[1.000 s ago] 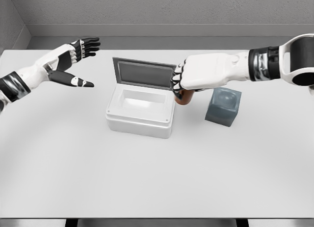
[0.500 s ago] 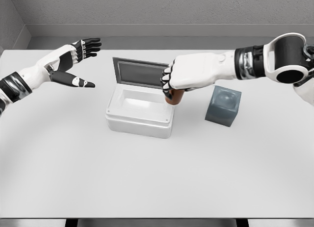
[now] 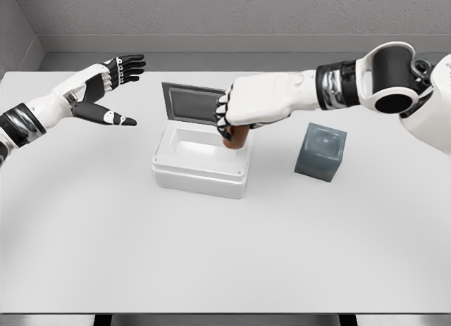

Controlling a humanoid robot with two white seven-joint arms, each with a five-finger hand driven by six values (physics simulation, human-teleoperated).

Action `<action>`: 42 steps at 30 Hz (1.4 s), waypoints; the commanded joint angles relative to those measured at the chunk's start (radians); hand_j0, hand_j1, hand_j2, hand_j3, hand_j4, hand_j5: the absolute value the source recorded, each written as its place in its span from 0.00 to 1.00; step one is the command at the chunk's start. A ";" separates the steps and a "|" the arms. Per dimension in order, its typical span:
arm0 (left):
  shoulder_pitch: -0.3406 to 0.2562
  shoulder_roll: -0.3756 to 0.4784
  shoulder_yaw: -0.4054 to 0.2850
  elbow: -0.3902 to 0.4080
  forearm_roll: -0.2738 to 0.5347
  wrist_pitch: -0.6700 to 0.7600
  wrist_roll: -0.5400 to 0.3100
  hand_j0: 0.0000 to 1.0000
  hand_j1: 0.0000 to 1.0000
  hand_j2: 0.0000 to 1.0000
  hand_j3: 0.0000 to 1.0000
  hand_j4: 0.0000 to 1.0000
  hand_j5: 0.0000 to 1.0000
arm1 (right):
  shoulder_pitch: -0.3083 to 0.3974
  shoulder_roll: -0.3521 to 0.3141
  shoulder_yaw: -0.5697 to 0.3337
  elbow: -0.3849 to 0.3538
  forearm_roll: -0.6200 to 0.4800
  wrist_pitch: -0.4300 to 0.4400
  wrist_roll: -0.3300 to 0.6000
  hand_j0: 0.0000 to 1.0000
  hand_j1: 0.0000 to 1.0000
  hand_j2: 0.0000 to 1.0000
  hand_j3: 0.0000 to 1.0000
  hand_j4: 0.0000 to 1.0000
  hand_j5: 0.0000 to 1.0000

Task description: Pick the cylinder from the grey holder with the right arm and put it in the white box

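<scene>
My right hand (image 3: 236, 118) is shut on a brown cylinder (image 3: 235, 138), whose lower end pokes out below the fist. It hangs over the right part of the white box (image 3: 200, 172), just above the hollow. The box's grey lid (image 3: 192, 103) stands open behind it. The grey holder (image 3: 320, 152) sits to the right on the table, with an empty round recess on top. My left hand (image 3: 111, 86) hovers open at the far left, holding nothing.
The white table (image 3: 225, 255) spreads wide in front of the box and holder. A grey wall runs behind its back edge.
My right hand has carried the cylinder leftward from beside the box to above its right part. The left arm has stayed still.
</scene>
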 commanded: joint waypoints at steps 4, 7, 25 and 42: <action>0.000 0.001 0.000 -0.001 0.006 0.000 0.000 1.00 1.00 1.00 1.00 1.00 1.00 | -0.006 0.017 0.008 0.025 -0.004 0.003 -0.001 0.46 0.46 0.46 0.46 0.46 0.46; -0.002 0.001 0.000 -0.001 0.006 0.000 0.000 1.00 1.00 1.00 1.00 1.00 1.00 | -0.006 0.017 0.009 0.037 -0.003 0.003 -0.001 0.46 0.46 0.46 0.46 0.46 0.46; -0.005 0.001 0.000 0.006 0.000 0.000 0.000 1.00 1.00 1.00 1.00 1.00 1.00 | -0.012 0.049 0.005 0.037 0.060 0.003 -0.001 1.00 1.00 1.00 1.00 1.00 1.00; -0.014 -0.027 -0.023 0.004 -0.002 0.000 0.000 1.00 1.00 1.00 1.00 1.00 1.00 | 0.060 -0.240 -0.217 -0.207 -0.098 0.003 -0.001 1.00 1.00 1.00 1.00 1.00 1.00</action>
